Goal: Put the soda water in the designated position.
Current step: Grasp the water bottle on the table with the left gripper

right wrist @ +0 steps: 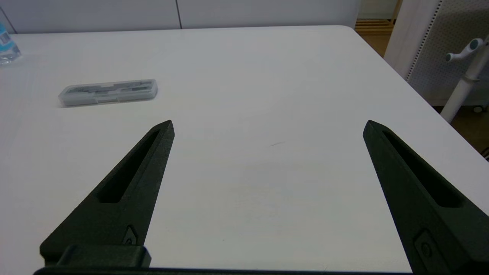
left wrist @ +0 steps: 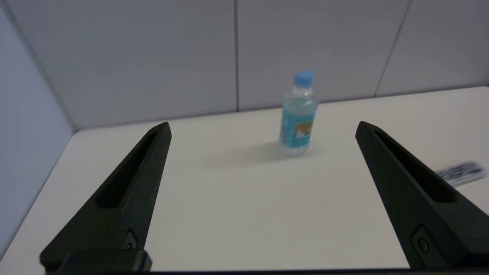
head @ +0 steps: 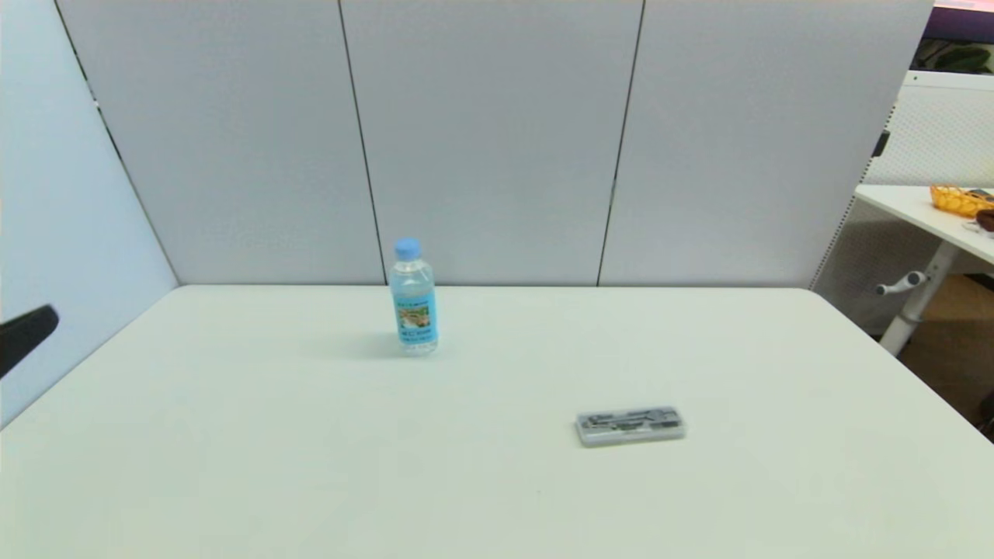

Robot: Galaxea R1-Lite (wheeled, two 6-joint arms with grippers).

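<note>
Head view: soda water [head: 414,299] stands upright on the tabletop [head: 311,466], toward the far edge near the back panels, a bit left of centre. Grey case [head: 630,426] lies flat, nearer and to the right, well apart from the bottle. Only a black tip at the left edge shows of the left arm; right arm is out of this view. Nothing touches the bottle, no marked target spot is visible, so the task looks barely begun: approach, grasp, carry and place are all left, by my reading.

Left wrist view: left pincer [left wrist: 263,128] is spread wide, empty, hovering above the tabletop near the left side panel. The bottle sits ahead between the two fingers' lines, well apart from the tips, cap on. An end of the grey case shows just past one finger. This arm looks like the one lined up to reach, though that is a guess.

Right wrist view: right pincer [right wrist: 268,126] is also spread wide and holds nothing, over bare tabletop on the right side. Grey case lies ahead and off to one side; a sliver of the bottle shows at the frame edge, far off.

Count: one soda water bottle, one grey case, two pincers, both empty.
</note>
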